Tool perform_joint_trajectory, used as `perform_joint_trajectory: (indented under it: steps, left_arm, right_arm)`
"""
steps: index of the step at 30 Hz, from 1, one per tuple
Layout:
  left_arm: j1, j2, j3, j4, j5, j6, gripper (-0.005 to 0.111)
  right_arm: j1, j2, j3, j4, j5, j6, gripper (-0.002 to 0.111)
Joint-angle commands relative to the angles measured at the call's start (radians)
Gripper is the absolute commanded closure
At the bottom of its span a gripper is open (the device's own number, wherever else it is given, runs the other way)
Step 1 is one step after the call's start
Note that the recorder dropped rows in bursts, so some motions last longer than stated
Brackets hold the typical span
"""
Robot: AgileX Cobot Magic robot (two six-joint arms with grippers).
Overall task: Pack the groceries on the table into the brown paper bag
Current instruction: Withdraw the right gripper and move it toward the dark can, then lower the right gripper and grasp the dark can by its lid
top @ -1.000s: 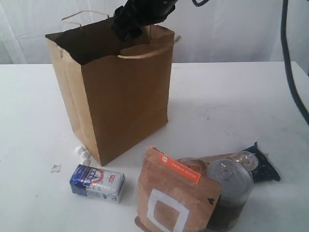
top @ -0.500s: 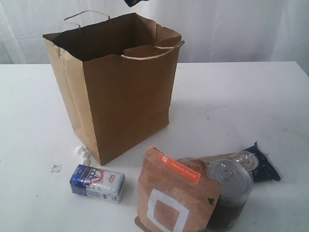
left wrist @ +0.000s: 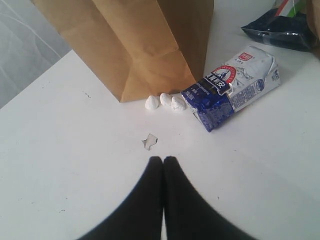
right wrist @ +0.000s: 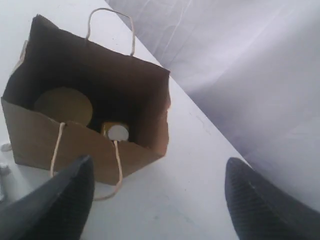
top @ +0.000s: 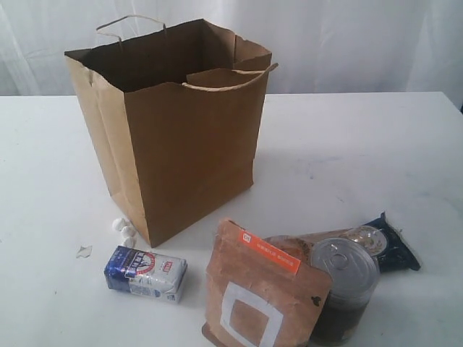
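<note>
Waiting groceries: brown pouch (top: 257, 289), tin can (top: 346, 275) at five o'clock.
Brown paper bag (top: 181, 137): eleven o'clock, mouth open for loading.
Right gripper (right wrist: 159, 197): spread wide, empty.
Left gripper (left wrist: 163, 161): closed, empty.

site: a staged test bench, most likely a robotics lab, though little of the room shows. a plain white table (top: 347, 144), scuffed and specked, runs beneath both claws. a white cloth backdrop (right wrist: 240, 55) hangs beyond the right claw (right wrist: 159, 162) and screens off the far side. just ahead of the left claw (left wrist: 163, 159), a brown paper bag (left wrist: 150, 45) and a small blue-white packet (left wrist: 232, 85) sit loose on the bare top.
</note>
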Motion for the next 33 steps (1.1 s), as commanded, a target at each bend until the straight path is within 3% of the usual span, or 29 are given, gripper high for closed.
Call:
perform_joint_trajectory:
  steps: [1,9,16,22,28,33]
  left_arm:
    - [-0.004,-0.005,0.004,-0.01,0.001,-0.003,0.107]
    - [-0.004,-0.005,0.004,-0.01,0.001,-0.003,0.107]
    - [-0.004,-0.005,0.004,-0.01,0.001,-0.003,0.107]
    - [-0.004,-0.005,0.004,-0.01,0.001,-0.003,0.107]
    - [-0.004,-0.005,0.004,-0.01,0.001,-0.003,0.107]
    - [-0.004,-0.005,0.004,-0.01,0.001,-0.003,0.107]
  right_arm:
    - [-0.001,-0.127,0.111,-0.08,0.009,0.029,0.04]
    - [-0.001,-0.457,0.513,-0.174,0.021,0.14,0.04]
    - [-0.001,-0.594,0.902,-0.059,0.021,0.099,0.04]
    - [-0.001,-0.549,1.079,0.009,-0.009,-0.002,0.04]
    - [-0.001,-0.505,1.172,0.009,-0.172,-0.014,0.024]
    - [-0.001,-0.457,1.216,0.009,-0.269,-0.032,0.023]
